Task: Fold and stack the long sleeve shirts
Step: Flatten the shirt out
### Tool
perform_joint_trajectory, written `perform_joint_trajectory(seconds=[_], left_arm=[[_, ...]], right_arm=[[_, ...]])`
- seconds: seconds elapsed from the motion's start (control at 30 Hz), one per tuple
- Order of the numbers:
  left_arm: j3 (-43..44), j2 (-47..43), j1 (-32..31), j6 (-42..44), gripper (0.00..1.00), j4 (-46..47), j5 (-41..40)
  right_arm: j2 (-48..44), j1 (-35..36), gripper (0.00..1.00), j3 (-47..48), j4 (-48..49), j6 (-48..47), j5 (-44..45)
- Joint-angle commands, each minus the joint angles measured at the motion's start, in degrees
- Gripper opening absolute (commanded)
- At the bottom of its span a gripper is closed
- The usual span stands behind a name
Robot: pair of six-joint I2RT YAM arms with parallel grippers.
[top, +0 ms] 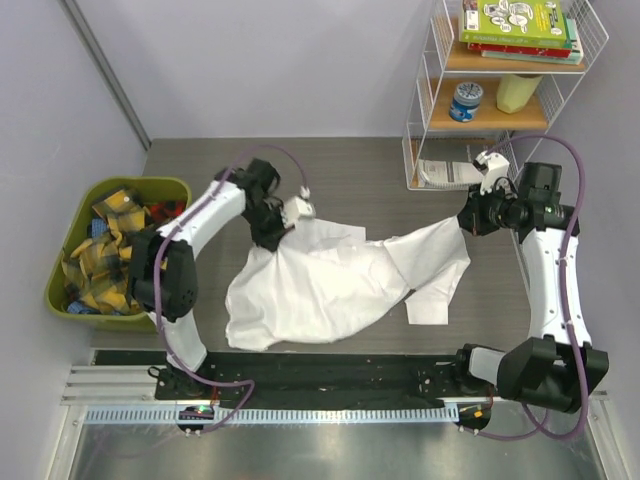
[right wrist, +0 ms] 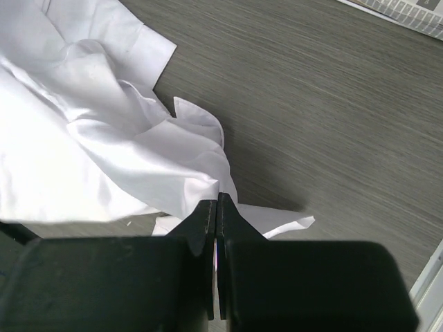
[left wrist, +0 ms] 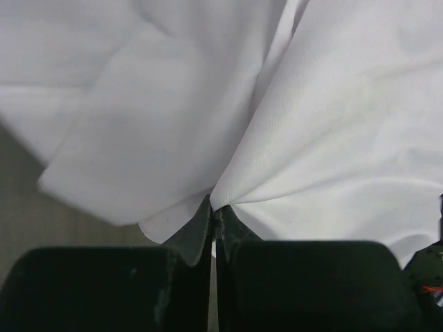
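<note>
The long sleeve shirt (top: 320,280) lies rumpled across the middle of the table (top: 380,170), drawn out between the two arms. The left gripper (left wrist: 213,211) is clamped on a fold at its far left. The right gripper (right wrist: 218,204) pinches its right edge, fingers together on the cloth. At the table's left edge a green bin (top: 152,184) holds yellow-and-black plaid cloths (top: 105,250). At the far right corner a wire shelf (top: 480,118) carries books (top: 520,22), their titles unreadable, and a blue-lidded can (top: 466,100).
</note>
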Motion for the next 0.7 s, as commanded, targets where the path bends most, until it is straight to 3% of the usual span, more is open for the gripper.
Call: perform_joint_trajectory(seconds=[0.0,0.07,0.17,0.2,0.23,0.27,0.3,0.37,0.43,0.47,0.53,0.67], left_arm=[[12.46,-4.63,7.31,4.17,0.0,-8.19,3.41],[9.4,-11.72,6.0,6.13,0.0,-10.48,4.81],[-5.33,-22.87,-2.16,10.25,0.0,-11.72,0.8],[-14.69,-25.71,-5.06,11.57,0.02,-11.02,-0.71],[-20.18,-29.05,-10.65,11.93,0.1,-10.32,-2.64],[-24.5,-33.78,-13.15,12.02,0.31,-8.31,-6.22],[-30.63,-35.74,-14.65,11.93,0.41,-7.42,-7.48],[-32.71,-37.86,-13.97,10.01,0.58,-5.49,-8.98],[-30.44,-39.19,-9.51,8.78,0.64,-5.65,-7.32],[-28.43,-39.28,-7.74,8.25,0.72,-5.82,-5.75],[-22.21,-38.93,-2.92,5.89,0.75,-5.91,-1.18],[-16.64,-36.3,0.1,0.6,0.78,-3.98,0.07]], right_arm=[[2.35,-0.59,0.01,6.67,-1.52,-2.34,-0.97],[1.74,-1.03,0.01,6.68,-4.34,-6.56,-0.7],[-0.63,-1.2,0.01,3.7,-9.27,-11.66,0.61],[-1.77,-1.2,0.01,1.69,-9.98,-12.89,0.79],[-2.22,-1.2,0.01,0.63,-10.5,-14.12,1.14],[-2.48,-1.2,0.01,-1.3,-11.29,-16.05,1.93],[-2.66,-1.2,0.01,-2.27,-11.82,-17.37,2.37],[-2.31,-1.2,0.01,-4.64,-12.79,-20.09,3.94],[-2.14,-1.2,0.01,-6.23,-13.15,-21.68,4.83],[-2.13,-1.2,0.01,-7.54,-13.15,-22.56,5.27],[-2.14,-1.2,0.01,-8.35,-13.06,-23.01,5.27],[-1.61,-1.2,0.01,-8.7,-12.97,-23.1,5.27]])
